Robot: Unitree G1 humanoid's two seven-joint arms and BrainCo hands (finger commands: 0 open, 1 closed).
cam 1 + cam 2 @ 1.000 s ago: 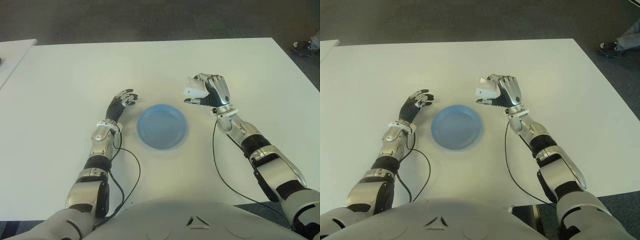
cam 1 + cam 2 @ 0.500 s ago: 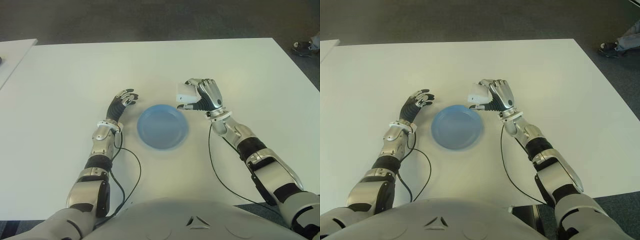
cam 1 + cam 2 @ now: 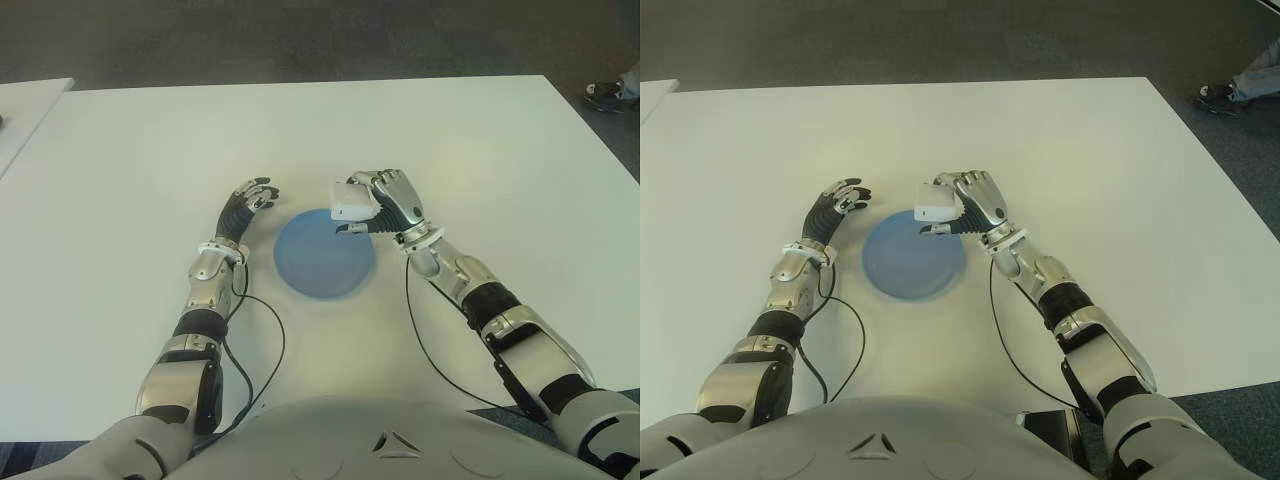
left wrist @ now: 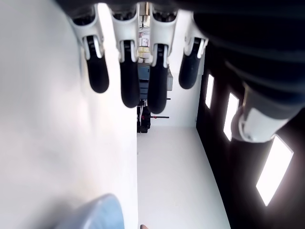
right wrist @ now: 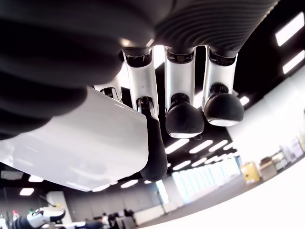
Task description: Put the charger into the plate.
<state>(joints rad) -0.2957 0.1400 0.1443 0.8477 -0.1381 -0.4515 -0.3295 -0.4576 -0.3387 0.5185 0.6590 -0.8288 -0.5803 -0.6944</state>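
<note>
So the white charger (image 3: 352,203) is pinched in the curled fingers of the right hand (image 3: 385,203), held just above the far rim of the blue plate (image 3: 325,270), probably so it can be dropped straight in. The left hand (image 3: 249,200) is kept loosely spread beside the plate's left, out of the way.

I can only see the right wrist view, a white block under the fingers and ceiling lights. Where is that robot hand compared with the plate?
Observer: The right robot hand holds the white charger over the far right rim of the blue plate.
Operator: Has it let go of the charger?
Observer: No, the fingers are closed on it, and it shows above the plate, not lying in it.
Operator: Is the other hand in the way?
Observer: No. The left robot hand shows on the white table, left of the plate, fingers relaxed and holding nothing.
</note>
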